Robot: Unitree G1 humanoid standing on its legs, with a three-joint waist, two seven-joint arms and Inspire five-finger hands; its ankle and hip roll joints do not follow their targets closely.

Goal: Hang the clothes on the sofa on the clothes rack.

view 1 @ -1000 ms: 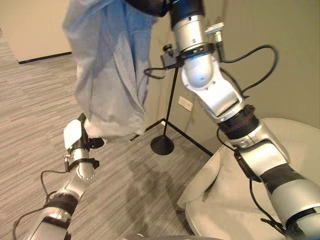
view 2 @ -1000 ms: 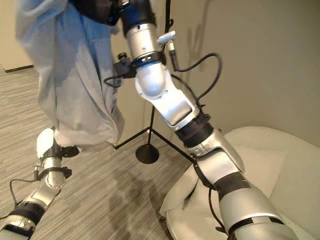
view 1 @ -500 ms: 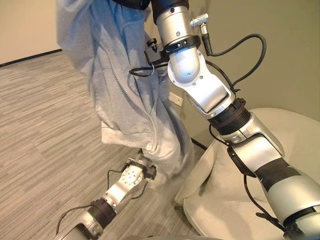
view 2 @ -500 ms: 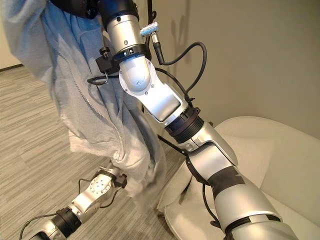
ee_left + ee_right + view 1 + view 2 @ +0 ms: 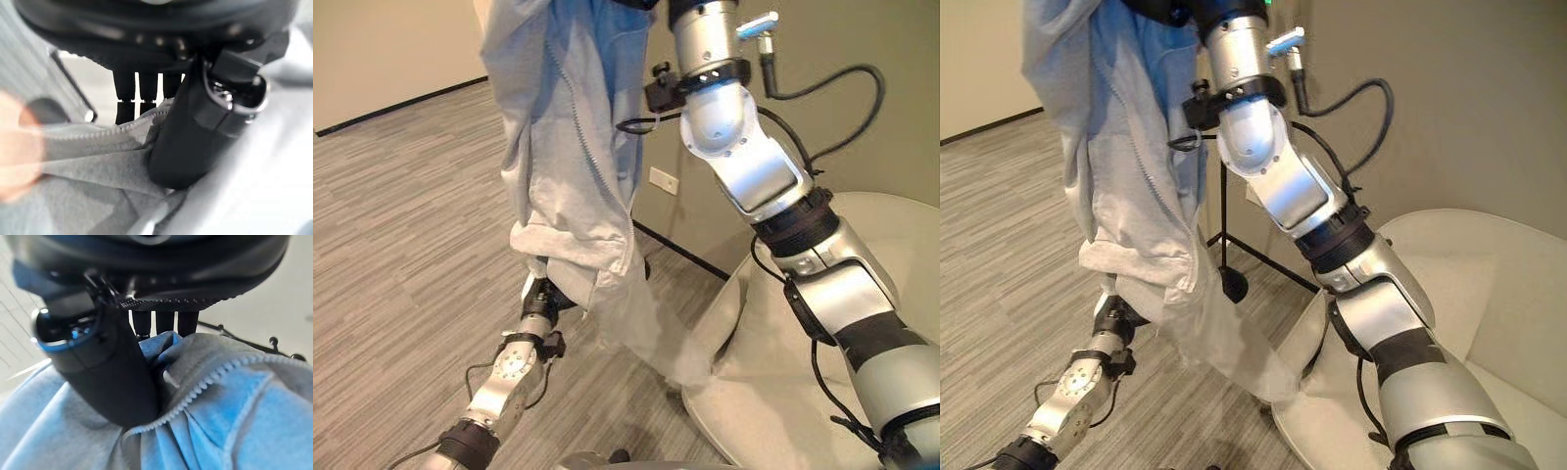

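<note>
A light grey-blue zip hoodie (image 5: 573,147) hangs full length in the air beside the white sofa (image 5: 891,255). My right hand (image 5: 1173,10) is raised high and shut on the top of it; its thumb (image 5: 112,382) presses the cloth by the zipper. My left hand (image 5: 541,294) is low, at the hoodie's hem, and its thumb (image 5: 195,137) pinches grey cloth (image 5: 98,166) next to the zipper. One sleeve trails toward the sofa's edge. The black clothes rack's pole (image 5: 1223,215) stands right behind the hoodie, and its hooks (image 5: 274,342) show past my right hand.
The rack's round base (image 5: 1232,285) rests on the striped carpet close to the wall. A wall outlet (image 5: 663,181) sits low on the wall behind the hoodie. The sofa takes up the right side, and open carpet lies to the left.
The camera has shifted. My right hand still holds the hoodie high. My left hand has come in under the hem and taken hold of it, and the hanging sleeve has swung toward the sofa.
</note>
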